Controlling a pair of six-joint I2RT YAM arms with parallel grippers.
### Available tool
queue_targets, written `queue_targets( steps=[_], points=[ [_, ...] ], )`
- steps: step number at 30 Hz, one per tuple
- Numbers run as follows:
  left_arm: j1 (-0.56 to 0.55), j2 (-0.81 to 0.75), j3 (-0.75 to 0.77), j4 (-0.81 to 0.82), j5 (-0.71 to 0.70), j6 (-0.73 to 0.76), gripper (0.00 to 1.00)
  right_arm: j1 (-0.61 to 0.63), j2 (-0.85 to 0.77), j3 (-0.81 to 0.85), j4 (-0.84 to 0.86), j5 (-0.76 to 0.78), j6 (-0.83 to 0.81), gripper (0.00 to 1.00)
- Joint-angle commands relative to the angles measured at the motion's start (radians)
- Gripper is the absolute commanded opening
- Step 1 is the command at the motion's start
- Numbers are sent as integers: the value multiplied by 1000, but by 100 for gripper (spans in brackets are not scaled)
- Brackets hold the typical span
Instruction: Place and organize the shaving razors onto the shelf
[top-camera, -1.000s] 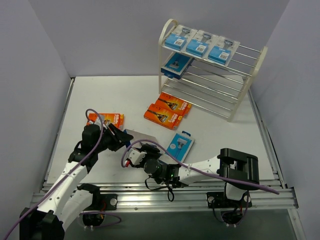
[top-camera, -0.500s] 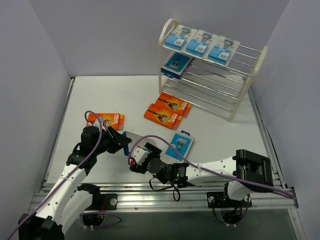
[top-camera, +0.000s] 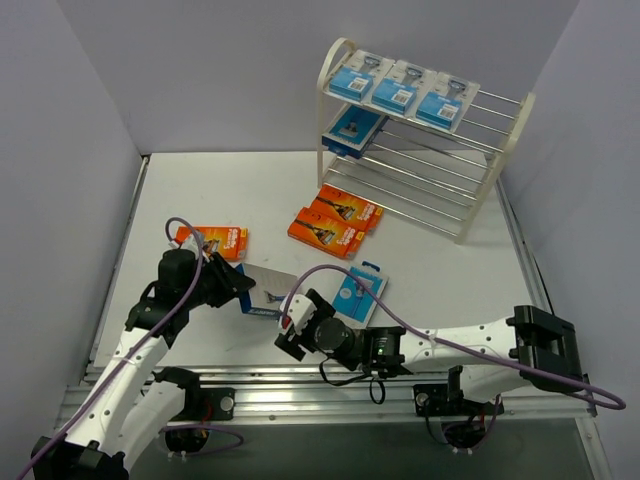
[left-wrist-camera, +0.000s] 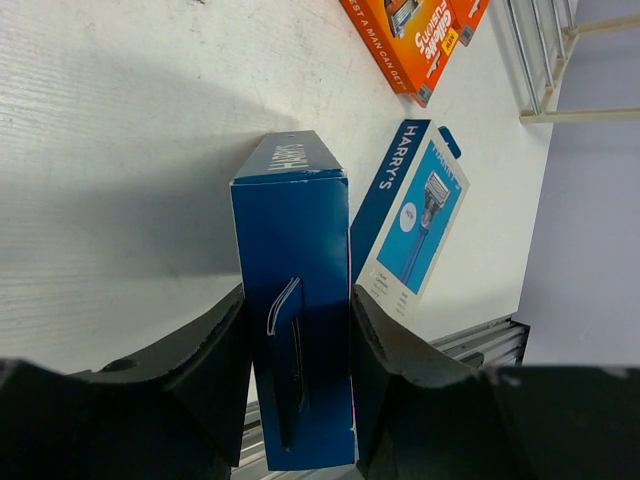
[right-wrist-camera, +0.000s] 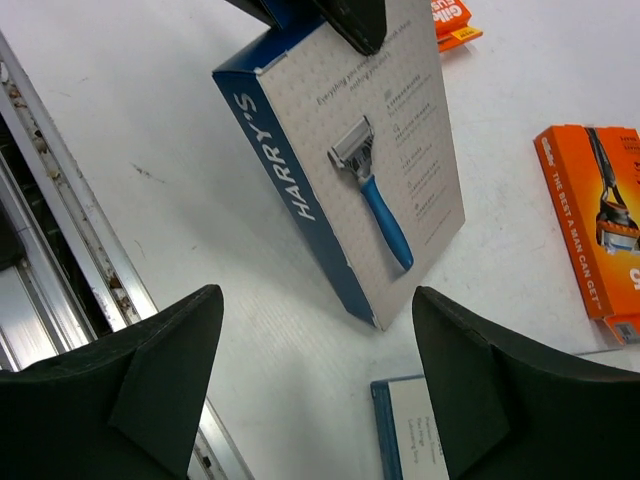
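My left gripper (top-camera: 232, 286) is shut on the edge of a blue and grey Harry's razor pack (top-camera: 268, 292), held on edge just over the table; in the left wrist view the pack (left-wrist-camera: 298, 260) sits between both fingers (left-wrist-camera: 205, 370). My right gripper (top-camera: 298, 328) is open and empty, just near-right of that pack (right-wrist-camera: 350, 150). A second blue pack (top-camera: 360, 292) lies flat on the table. Two orange boxes (top-camera: 335, 222) lie before the cream shelf (top-camera: 516, 128), a third (top-camera: 213, 240) at the left. Three packs (top-camera: 397, 88) lie on the top tier, one (top-camera: 355, 128) on the middle tier.
Metal rails (top-camera: 300, 385) run along the near edge under both arms. White walls close in the left, back and right. The shelf's lower tier (top-camera: 410, 195) holds nothing. The second pack lies close beside the right arm.
My right gripper has drawn back toward the near right, away from the pack, and its arm has swung right. My left gripper still holds the pack, now tilted more on edge.
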Motion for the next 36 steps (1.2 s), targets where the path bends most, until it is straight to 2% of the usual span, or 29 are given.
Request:
queue_targets(
  steps=[1, 7, 16, 23, 25, 27, 28, 36],
  points=[
    [3, 18, 23, -86, -49, 87, 14, -13, -72, -36, -13, 38, 46, 72],
    [0, 50, 35, -112, -64, 85, 23, -57, -134, -80, -16, 35, 116, 72],
    [-2, 179, 90, -172, -86, 116, 24, -129, -150, -116, -26, 26, 184, 72],
    [-3, 280, 138, -236, -95, 138, 23, -175, -226, -142, -32, 41, 204, 72],
    [-3, 287, 154, -242, -100, 144, 21, -185, -240, -145, -33, 44, 207, 72],
    [-5, 293, 161, -245, -101, 148, 13, -189, -253, -148, -35, 49, 212, 72],
    [-3, 293, 161, -241, -101, 147, 3, -192, -256, -148, -36, 52, 213, 72],
    [-2, 192, 76, -66, -25, 24, 2, -220, -305, -130, -128, 221, 305, 72]
  ],
)
